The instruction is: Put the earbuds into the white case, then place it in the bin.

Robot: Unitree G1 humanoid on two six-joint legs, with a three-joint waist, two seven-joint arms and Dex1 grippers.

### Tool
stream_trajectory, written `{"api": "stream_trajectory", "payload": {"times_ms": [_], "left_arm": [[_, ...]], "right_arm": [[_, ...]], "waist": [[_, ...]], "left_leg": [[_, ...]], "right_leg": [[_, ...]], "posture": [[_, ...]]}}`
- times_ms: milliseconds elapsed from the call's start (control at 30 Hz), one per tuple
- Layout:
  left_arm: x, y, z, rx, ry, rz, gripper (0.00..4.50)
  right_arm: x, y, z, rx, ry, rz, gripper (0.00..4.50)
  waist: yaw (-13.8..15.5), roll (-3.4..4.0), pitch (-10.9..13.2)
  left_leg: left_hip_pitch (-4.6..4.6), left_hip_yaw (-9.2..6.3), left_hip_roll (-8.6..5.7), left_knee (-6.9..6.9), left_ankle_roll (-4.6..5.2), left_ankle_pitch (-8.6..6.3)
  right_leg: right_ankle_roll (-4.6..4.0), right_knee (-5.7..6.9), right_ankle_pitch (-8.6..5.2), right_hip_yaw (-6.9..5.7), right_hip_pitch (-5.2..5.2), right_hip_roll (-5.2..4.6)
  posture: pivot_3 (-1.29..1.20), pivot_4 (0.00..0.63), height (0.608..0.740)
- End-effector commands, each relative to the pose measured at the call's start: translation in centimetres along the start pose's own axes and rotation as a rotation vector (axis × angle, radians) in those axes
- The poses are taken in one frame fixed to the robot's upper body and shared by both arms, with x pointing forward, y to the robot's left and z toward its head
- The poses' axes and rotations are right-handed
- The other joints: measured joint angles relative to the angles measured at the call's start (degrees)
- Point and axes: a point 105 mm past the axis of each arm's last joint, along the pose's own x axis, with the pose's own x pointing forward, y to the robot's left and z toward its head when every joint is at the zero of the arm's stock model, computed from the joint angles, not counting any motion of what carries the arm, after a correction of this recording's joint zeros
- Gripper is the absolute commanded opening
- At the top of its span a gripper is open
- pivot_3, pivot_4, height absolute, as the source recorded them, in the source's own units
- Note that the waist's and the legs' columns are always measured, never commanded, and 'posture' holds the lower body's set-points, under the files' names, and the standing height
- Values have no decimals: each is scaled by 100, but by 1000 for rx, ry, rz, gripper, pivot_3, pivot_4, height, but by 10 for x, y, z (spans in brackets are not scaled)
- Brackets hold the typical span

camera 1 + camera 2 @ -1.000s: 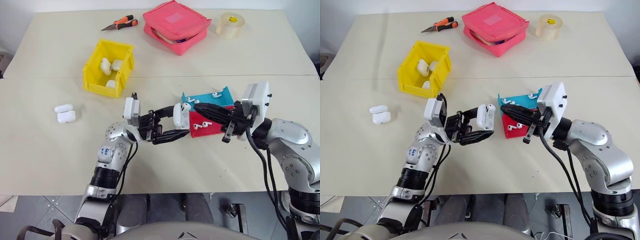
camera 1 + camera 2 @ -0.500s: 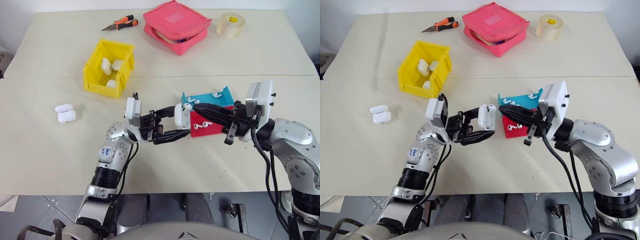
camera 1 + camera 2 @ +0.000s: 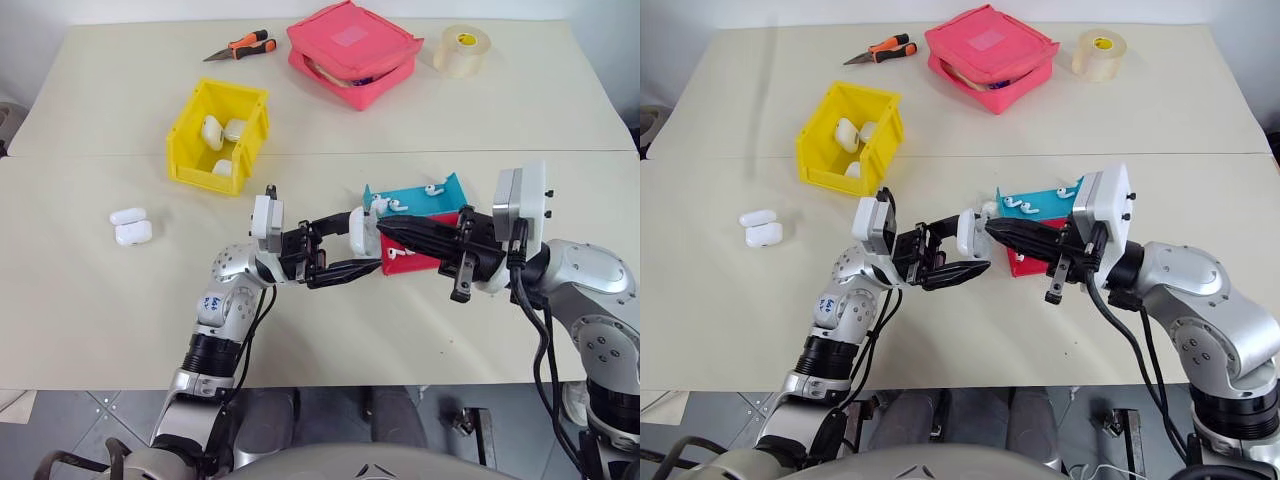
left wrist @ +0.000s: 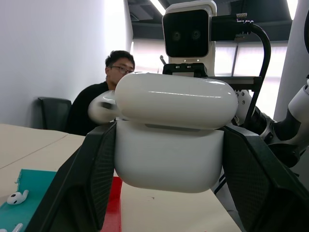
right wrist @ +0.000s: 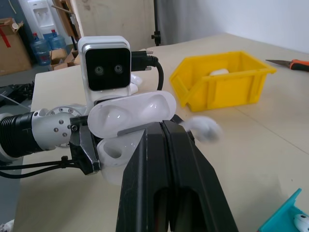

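Observation:
My left gripper (image 3: 357, 244) is shut on the white case (image 3: 362, 228) and holds it above the table's middle, lid ajar. Its fingers (image 4: 82, 183) clamp the case's body (image 4: 169, 159). From the right, my right gripper (image 3: 384, 228) is shut and its tips (image 5: 161, 124) sit at the case's open mouth. One earbud (image 5: 200, 129) shows blurred beside those tips, at the lid's edge (image 4: 101, 107); whether it is pinched I cannot tell. More earbuds (image 3: 393, 203) lie in the trays. The yellow bin (image 3: 205, 178) stands back left with white cases inside.
A blue tray (image 3: 418, 200) and a red tray (image 3: 428, 258) lie under my right arm. One open white case rests at the left. A pink pouch (image 3: 352, 50), tape roll (image 3: 460, 50) and orange pliers (image 3: 240, 46) are at the back. A person (image 4: 108, 92) sits beyond.
My right gripper has slid a little towards the case, its tips now lower against the opening. The left gripper and the case have stayed in place.

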Motion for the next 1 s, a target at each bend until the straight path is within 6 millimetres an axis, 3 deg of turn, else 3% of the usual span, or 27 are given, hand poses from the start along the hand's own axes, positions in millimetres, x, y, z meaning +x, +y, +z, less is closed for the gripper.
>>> {"api": "stream_trajectory", "payload": {"times_ms": [33, 267, 500, 600, 767, 967, 1000], "left_arm": [[2, 0, 3, 19, -10, -2, 2866], [0, 1, 5, 24, -12, 3, 2866], [-16, 3, 13, 51, 11, 46, 2866], [-30, 0, 17, 76, 50, 59, 2866], [-54, -7, 27, 98, 100, 102, 2866], [-60, -11, 32, 110, 109, 115, 2866], [-59, -11, 31, 109, 103, 114, 2866]], "right_arm": [[-1, 7, 5, -17, -8, 29, 26], [-9, 6, 5, -14, -3, 39, 26], [-30, -14, 5, 18, -26, -76, 26], [-49, -23, -5, -16, 18, -149, 626], [-85, -30, -29, -179, 165, -225, 2319], [-125, -33, -45, -245, 296, -247, 4404], [-133, -34, -50, -245, 321, -254, 4459]], "waist": [[1, 0, 0], [1, 0, 0], [1, 0, 0], [1, 0, 0], [4, 0, 0], [6, 0, 0], [4, 0, 0]], "left_leg": [[0, 0, 0, 0, 0, 0], [0, 0, 0, 0, 0, 0], [0, 1, 0, 0, 0, 0], [0, 1, 0, -1, 0, 0], [0, 5, -2, -4, 4, -2], [3, 6, 0, 0, 4, -2], [8, 7, 0, -1, 4, -2]], "right_leg": [[0, 0, 0, 0, 0, 0], [0, 0, 0, 0, 0, 0], [0, 0, 0, 0, 0, 0], [0, 0, 0, 0, 0, 0], [0, -1, 0, 3, 0, 0], [2, 0, 1, 4, 4, 0], [2, 0, 1, 4, 9, 0]], "posture": [[0, 150, 740], [0, 150, 740], [0, 150, 740], [0, 150, 740], [0, 150, 740], [0, 150, 740], [0, 150, 740]]}}
